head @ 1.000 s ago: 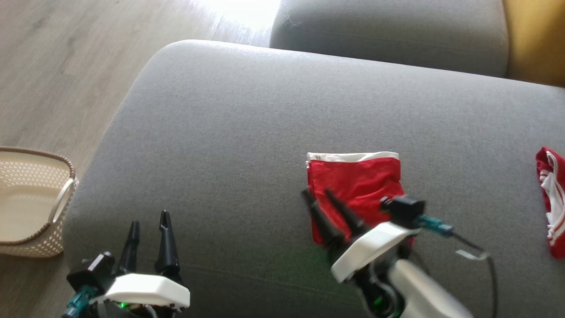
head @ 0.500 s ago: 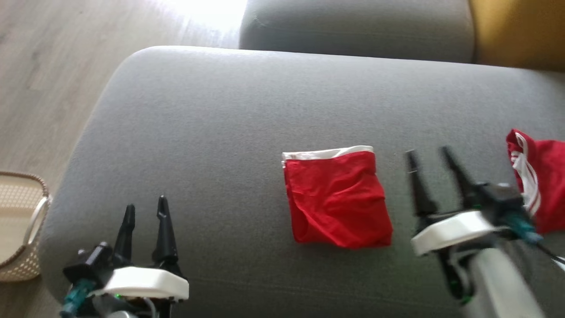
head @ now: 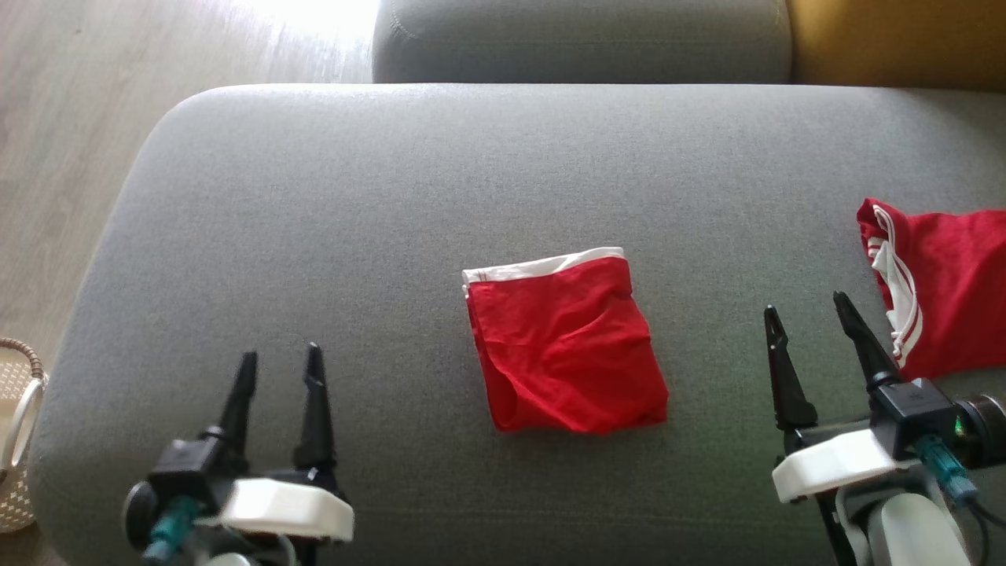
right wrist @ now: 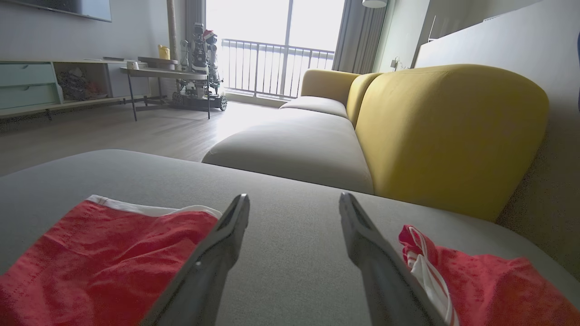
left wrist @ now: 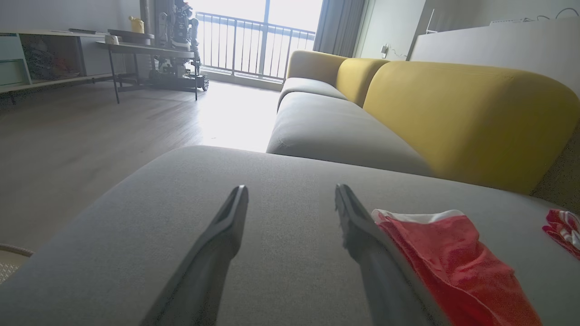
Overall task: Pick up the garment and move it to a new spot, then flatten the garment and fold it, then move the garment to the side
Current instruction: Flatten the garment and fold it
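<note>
Where the grey seat cushion (head: pixel 354 196) rounds off at its left edge, a pale perforated basket (head: pixel 14 495) stands on the floor. Near the cushion's front-left corner the left gripper (head: pixel 281 354) hovers with its dark tapered fingers spread and nothing between them. At the middle of the cushion, nearer the front edge, lies the folded garment (head: pixel 562 346) — a red, roughly square stack with a white band along its back edge and soft creases across the top. It looks light, limp and matte, unlikely to slip on the coarse weave. Lifted by one corner, the layers would probably slide open, so a pinch through the whole stack at both front corners, or along the thick left fold, seems safest. Toward the front-right corner the right gripper (head: pixel 806 305) is likewise spread wide and empty, just beside a crumpled red striped garment (head: pixel 951 275) at the right edge.
</note>
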{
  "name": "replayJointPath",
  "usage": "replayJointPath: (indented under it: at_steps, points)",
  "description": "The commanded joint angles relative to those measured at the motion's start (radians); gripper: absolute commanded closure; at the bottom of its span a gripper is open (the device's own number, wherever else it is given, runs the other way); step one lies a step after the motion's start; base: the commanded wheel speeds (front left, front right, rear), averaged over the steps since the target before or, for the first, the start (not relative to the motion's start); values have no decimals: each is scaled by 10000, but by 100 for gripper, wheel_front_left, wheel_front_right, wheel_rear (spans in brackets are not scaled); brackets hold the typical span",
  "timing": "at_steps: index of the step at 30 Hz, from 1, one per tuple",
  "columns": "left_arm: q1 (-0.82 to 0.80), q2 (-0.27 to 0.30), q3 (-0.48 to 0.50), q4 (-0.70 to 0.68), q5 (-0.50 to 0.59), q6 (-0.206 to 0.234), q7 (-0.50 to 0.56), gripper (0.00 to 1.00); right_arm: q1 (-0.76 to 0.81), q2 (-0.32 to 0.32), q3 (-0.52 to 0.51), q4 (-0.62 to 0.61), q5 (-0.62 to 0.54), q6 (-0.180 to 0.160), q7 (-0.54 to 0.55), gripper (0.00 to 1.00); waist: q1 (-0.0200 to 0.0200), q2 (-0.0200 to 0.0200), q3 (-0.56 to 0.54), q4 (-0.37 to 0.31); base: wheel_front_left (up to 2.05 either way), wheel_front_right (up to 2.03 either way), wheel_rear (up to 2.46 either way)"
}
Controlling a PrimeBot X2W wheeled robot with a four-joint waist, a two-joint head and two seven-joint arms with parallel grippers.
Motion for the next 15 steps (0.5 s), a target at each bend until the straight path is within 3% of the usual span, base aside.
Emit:
replayJointPath:
  at_steps: [1,6,7,8,11,15]
  points:
    - [-162,6,201,-210,126,-19,-53,0,-231,13,154,-273,-38,-2,-91,0,0,-1,9,-12,0,0,0]
    - [-178,6,47,-24,114,13,-53,0,-249,14,-80,70,-22,-2,-91,0,0,-1,43,29,0,0,0]
    - [-197,6,17,-6,87,0,-53,0,-277,14,-105,132,-56,-2,-91,67,0,-1,59,56,0,0,0]
    - [-217,6,-13,13,62,-20,-53,0,-313,14,-135,141,-82,-2,-91,100,0,-1,77,88,0,0,0]
    - [-278,6,-92,65,28,-98,-53,0,-462,14,135,99,39,-2,-91,100,0,-1,160,193,0,0,0]
    - [-367,6,-167,131,-24,-151,-53,0,-615,14,1666,237,331,-2,-91,100,0,-1,307,405,0,0,0]
